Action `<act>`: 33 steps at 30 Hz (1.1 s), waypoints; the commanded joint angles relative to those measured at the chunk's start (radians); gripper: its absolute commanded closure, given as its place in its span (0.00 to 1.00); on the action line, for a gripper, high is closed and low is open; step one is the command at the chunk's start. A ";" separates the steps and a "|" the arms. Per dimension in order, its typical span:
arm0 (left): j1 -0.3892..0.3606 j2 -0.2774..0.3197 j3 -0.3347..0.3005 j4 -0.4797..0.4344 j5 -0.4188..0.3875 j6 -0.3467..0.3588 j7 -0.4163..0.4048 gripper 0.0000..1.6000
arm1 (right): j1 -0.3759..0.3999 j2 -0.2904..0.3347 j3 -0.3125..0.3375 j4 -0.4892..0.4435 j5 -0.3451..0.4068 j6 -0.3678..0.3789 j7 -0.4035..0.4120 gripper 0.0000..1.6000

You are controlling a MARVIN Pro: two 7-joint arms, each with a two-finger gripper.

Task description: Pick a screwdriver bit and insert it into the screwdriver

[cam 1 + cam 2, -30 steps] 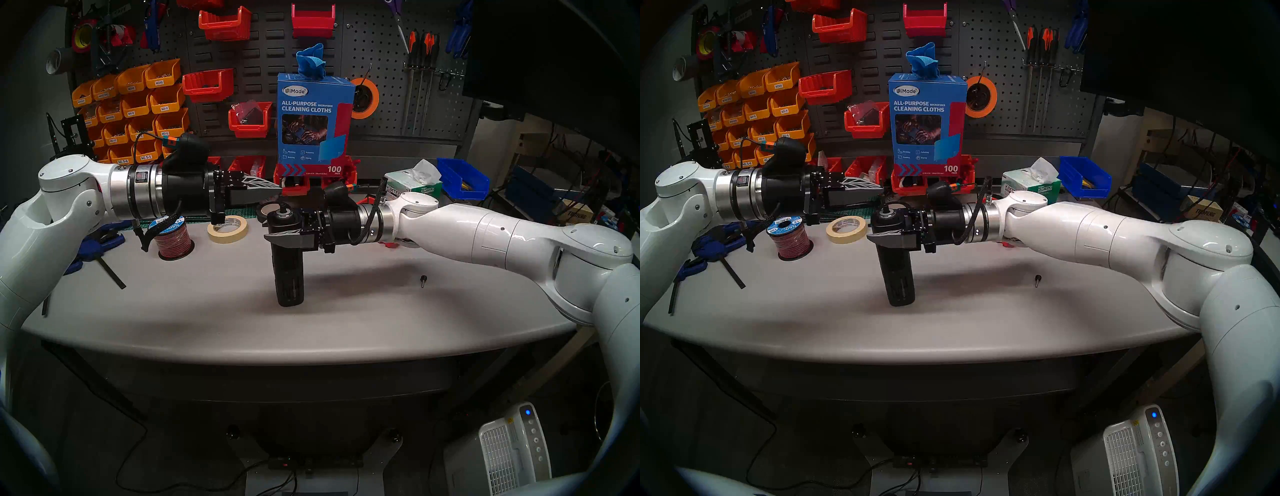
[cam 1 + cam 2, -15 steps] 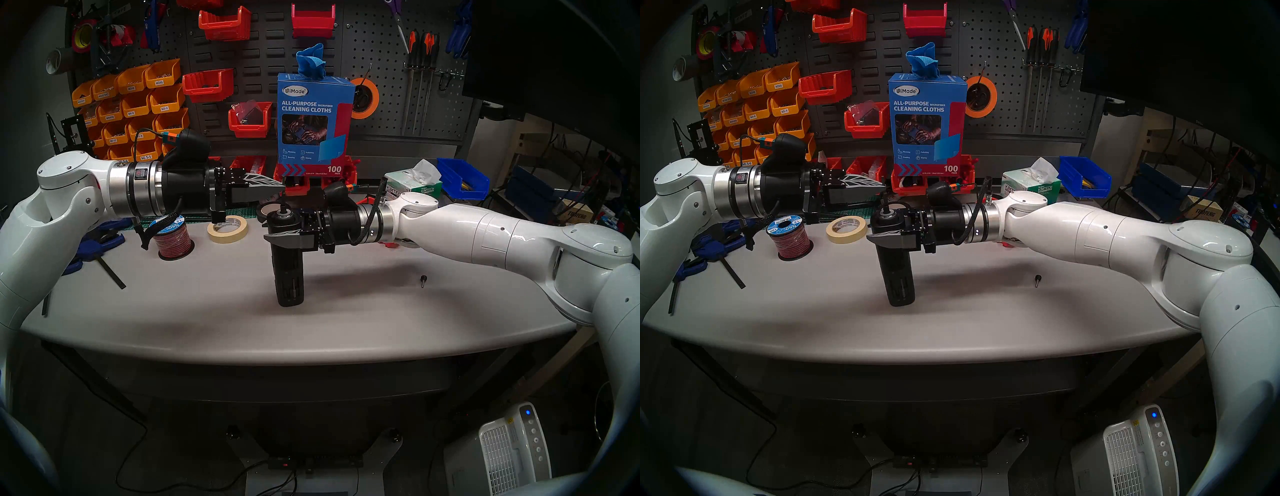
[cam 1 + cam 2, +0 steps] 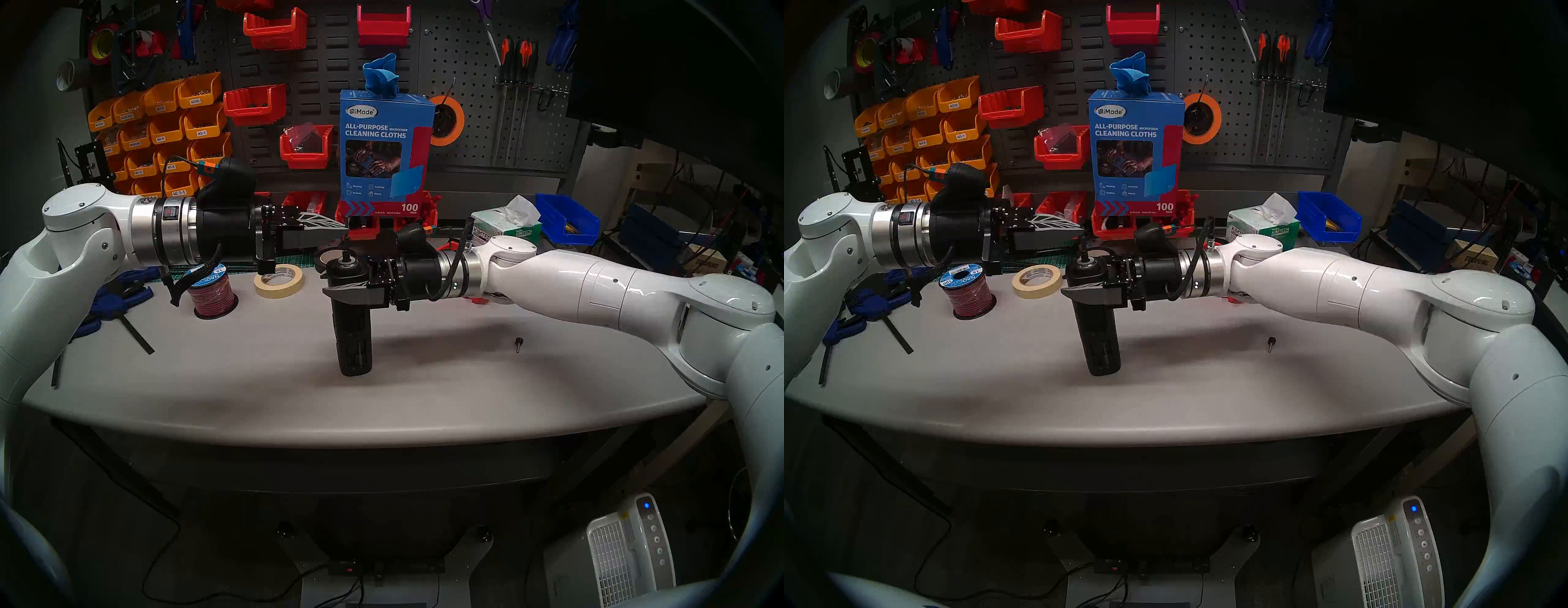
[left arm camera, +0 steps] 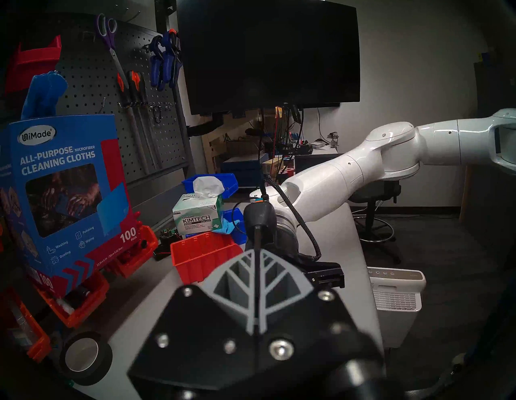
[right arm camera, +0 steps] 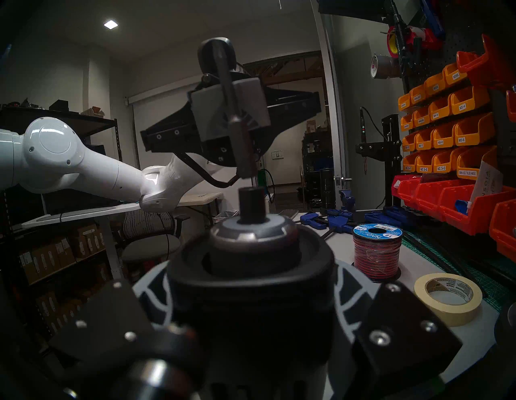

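Observation:
The screwdriver (image 3: 354,335), a thick black column with slots low down, stands upright on the grey table (image 3: 254,382). My right gripper (image 3: 339,286) is shut on its upper part from the right. Its silver ring and socket (image 5: 252,204) face up. My left gripper (image 3: 345,231) reaches in from the left, shut on the screwdriver bit (image 5: 237,125), a thin dark rod pointing down. In the right wrist view the bit's lower end hangs just above the socket, slightly tilted and apart from it. The bit (image 3: 1082,246) shows as a thin line under the left fingertips.
A small black-knobbed pin (image 3: 518,343) lies on the table to the right. A masking tape roll (image 3: 279,280), a red wire spool (image 3: 211,293) and a black tape roll (image 3: 329,257) sit behind. Blue clamps (image 3: 123,293) lie at the left; a cloth box (image 3: 386,148) and bins stand at the back.
My left gripper with the bit has shifted slightly right and up, ending over the socket. The right arm and the screwdriver have stayed still.

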 commanded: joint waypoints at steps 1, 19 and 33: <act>-0.012 0.003 -0.025 -0.006 -0.008 -0.011 0.000 1.00 | 0.014 0.007 0.010 -0.014 0.001 -0.004 -0.004 0.78; 0.052 0.023 -0.058 -0.018 -0.026 -0.032 0.007 1.00 | 0.013 0.015 0.008 -0.028 0.002 -0.008 -0.012 0.79; 0.040 0.017 -0.052 -0.026 -0.029 -0.030 0.009 1.00 | 0.015 0.015 0.006 -0.029 0.001 -0.009 -0.020 0.79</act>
